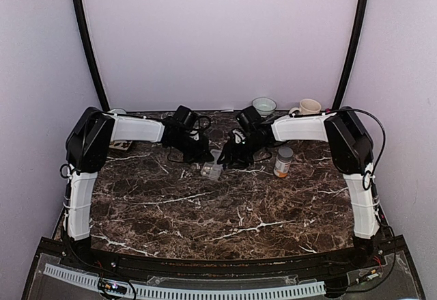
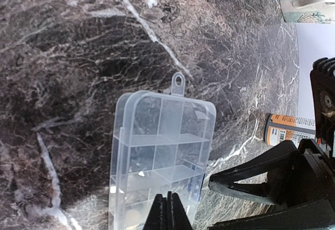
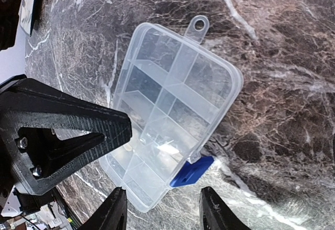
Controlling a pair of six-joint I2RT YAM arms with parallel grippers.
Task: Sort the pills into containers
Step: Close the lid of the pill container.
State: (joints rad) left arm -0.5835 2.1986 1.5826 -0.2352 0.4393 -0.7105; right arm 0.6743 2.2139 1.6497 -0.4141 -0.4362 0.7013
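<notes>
Organizer box [image 2: 162, 135] w/ pale pill [image 2: 141, 173] inside sits on tabletop [image 1: 205, 211], L claw [image 2: 167, 214] clenched at its edge, R claw [image 3: 163, 209] released above it; L wrist cam shows bottle [image 2: 290, 130] beside it, R wrist cam a blue clip [image 3: 191, 172] on it

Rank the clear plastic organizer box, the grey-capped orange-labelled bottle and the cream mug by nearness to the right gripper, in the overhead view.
1. Clear organizer box, at the right gripper fingertips, mid-table.
2. Grey-capped bottle, off to its right.
3. Cream mug, back edge, right.
</notes>
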